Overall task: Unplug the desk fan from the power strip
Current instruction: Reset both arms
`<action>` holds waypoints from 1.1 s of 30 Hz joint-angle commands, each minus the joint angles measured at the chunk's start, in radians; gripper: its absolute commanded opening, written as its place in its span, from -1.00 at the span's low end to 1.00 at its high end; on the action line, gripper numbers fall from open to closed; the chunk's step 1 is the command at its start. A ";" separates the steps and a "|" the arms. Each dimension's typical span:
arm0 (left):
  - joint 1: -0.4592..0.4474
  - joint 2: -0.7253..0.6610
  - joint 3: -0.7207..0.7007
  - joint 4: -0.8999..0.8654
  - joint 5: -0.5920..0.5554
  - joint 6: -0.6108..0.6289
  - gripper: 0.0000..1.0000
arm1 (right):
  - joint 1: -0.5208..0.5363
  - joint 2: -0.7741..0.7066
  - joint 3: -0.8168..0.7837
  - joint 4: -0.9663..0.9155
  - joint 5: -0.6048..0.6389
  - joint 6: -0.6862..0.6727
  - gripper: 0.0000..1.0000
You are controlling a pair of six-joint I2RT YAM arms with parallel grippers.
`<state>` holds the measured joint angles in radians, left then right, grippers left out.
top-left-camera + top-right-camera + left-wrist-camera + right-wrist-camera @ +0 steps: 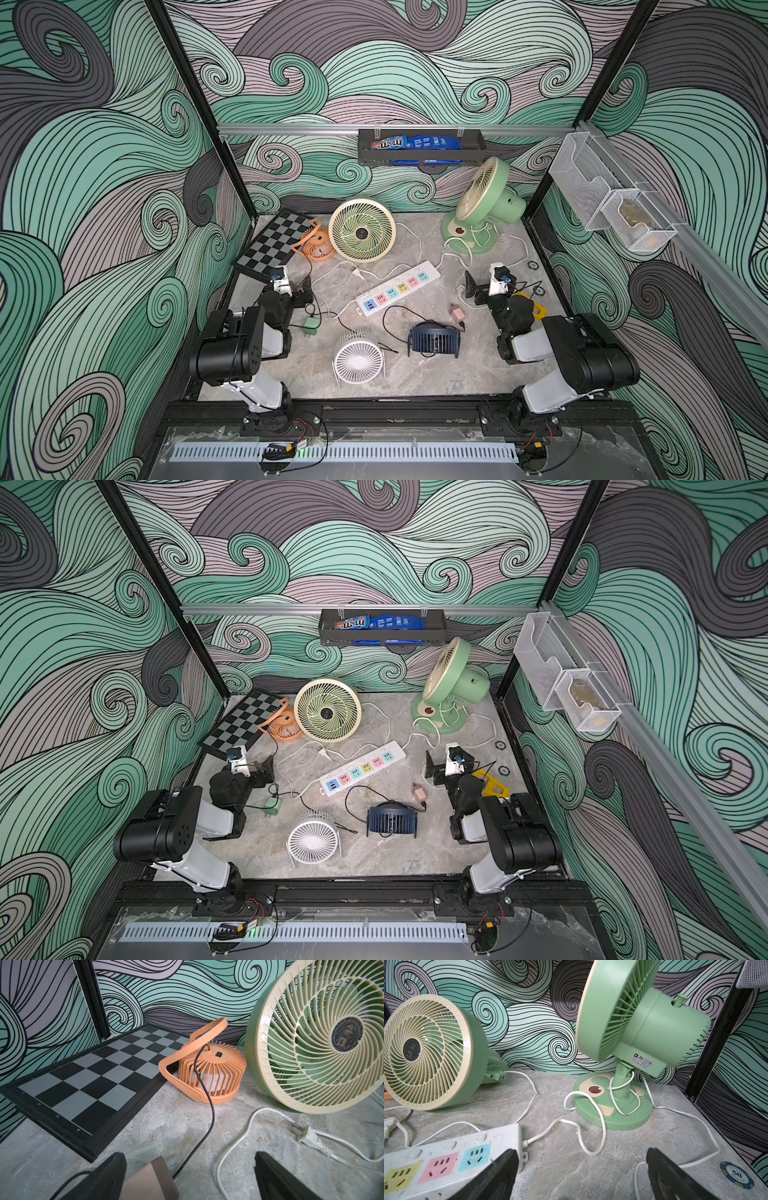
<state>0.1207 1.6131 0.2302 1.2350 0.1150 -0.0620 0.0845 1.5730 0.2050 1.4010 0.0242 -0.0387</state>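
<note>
White power strip point(398, 289) with pastel blue, pink, teal and yellow socket faces. Grey marbled desk point(436, 374). Black-and-grey checked chessboard point(270, 245). Plain orange fan point(318, 245); cream-grilled green fan point(361, 230); mint-green fan point(494, 195) with cream trim; white fan point(358, 360); navy fan point(434, 338). Teal, lilac and grey swirling waves, black-lined, on walls point(374, 75).

Two black-and-white robot arms, seen from above. The left arm point(235, 353) and right arm point(590, 361) are each folded at the elbow, forearms reaching forward and slightly inward, wrists held low. The left gripper point(190, 1156) has its jaws spread wide apart; the right gripper point(582, 1151) is spread just as wide.
</note>
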 commanded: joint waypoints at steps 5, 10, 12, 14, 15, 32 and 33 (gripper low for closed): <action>-0.008 0.007 0.003 0.031 -0.009 -0.007 0.98 | -0.014 0.009 0.015 -0.021 -0.005 0.021 0.98; -0.008 0.008 0.003 0.033 -0.009 -0.007 0.98 | -0.014 0.005 0.002 0.006 -0.006 0.019 0.98; -0.010 0.007 0.003 0.032 -0.009 -0.007 0.98 | -0.015 0.003 -0.055 0.124 0.011 0.023 0.98; -0.009 0.008 0.003 0.034 -0.009 -0.007 0.98 | -0.025 0.030 -0.166 0.350 0.032 0.049 0.98; -0.010 0.008 0.003 0.032 -0.009 -0.007 0.98 | -0.034 0.055 -0.202 0.454 0.051 0.062 0.98; -0.010 0.008 0.003 0.035 -0.010 -0.007 0.98 | -0.012 0.011 -0.008 0.028 0.111 0.045 0.98; -0.010 0.008 0.003 0.034 -0.010 -0.007 0.98 | -0.013 0.012 -0.006 0.027 0.110 0.045 0.98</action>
<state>0.1207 1.6131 0.2302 1.2354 0.1146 -0.0620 0.0662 1.5959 0.1928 1.4826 0.1497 0.0269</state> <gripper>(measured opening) 0.988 0.990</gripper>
